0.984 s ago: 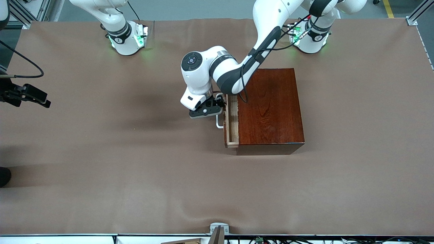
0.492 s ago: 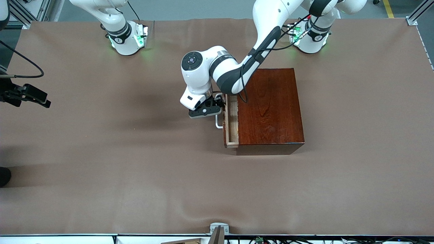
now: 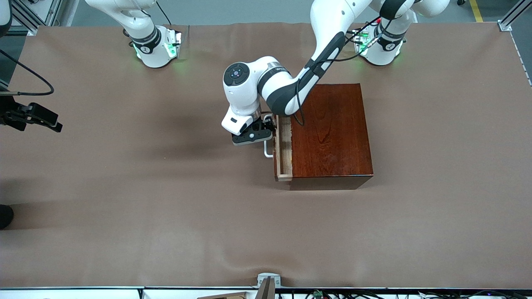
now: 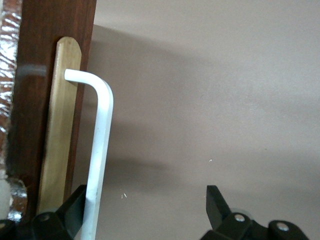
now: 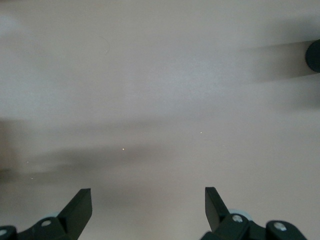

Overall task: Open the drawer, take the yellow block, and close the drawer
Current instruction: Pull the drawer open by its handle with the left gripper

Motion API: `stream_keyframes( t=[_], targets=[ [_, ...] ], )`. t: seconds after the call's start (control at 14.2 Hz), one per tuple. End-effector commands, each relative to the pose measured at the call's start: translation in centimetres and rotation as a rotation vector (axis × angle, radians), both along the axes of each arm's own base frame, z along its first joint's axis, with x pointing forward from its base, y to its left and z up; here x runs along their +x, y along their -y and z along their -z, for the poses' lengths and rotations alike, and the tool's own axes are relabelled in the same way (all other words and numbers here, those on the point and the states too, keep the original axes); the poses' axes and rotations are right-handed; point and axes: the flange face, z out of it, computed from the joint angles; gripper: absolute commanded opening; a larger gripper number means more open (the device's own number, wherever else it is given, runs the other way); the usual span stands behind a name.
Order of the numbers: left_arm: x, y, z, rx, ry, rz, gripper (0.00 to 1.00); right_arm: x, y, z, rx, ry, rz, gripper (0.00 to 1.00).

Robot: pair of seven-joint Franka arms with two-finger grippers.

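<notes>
The drawer [image 3: 284,149] of pale wood stands a little way out of the dark reddish-brown box [image 3: 330,133]. Its white bar handle [image 3: 268,150] faces the right arm's end of the table. My left gripper [image 3: 262,132] is open at the part of the handle closest to the robots' bases. In the left wrist view the handle [image 4: 100,145] runs just inside one finger [image 4: 75,200], and the gripper [image 4: 146,200] has nothing in it. My right gripper [image 3: 56,124] waits open over the table's end [image 5: 146,197]. The yellow block is out of view.
The brown table cover [image 3: 166,199] stretches on all sides of the box. A dark object [image 3: 5,216] sits at the table's edge under the right arm's end and shows in the right wrist view [image 5: 315,55].
The left arm's wrist has not moved. The drawer and the right arm have not moved.
</notes>
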Motion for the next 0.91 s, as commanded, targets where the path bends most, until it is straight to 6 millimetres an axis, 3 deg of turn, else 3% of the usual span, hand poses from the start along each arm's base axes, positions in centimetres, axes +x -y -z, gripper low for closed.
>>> stream_keyframes(
  t=[0.0, 0.84],
  targets=[
    [0.3, 3.8, 0.5, -0.225, 0.087, -0.001, 1.00, -0.6, 0.0, -0.5, 0.012, -0.004, 0.006, 1.00],
    [-0.7, 5.0, -0.1, -0.274, 0.112, 0.000, 1.00, -0.8, 0.0, -0.5, 0.011, -0.020, 0.006, 1.00]
  ],
)
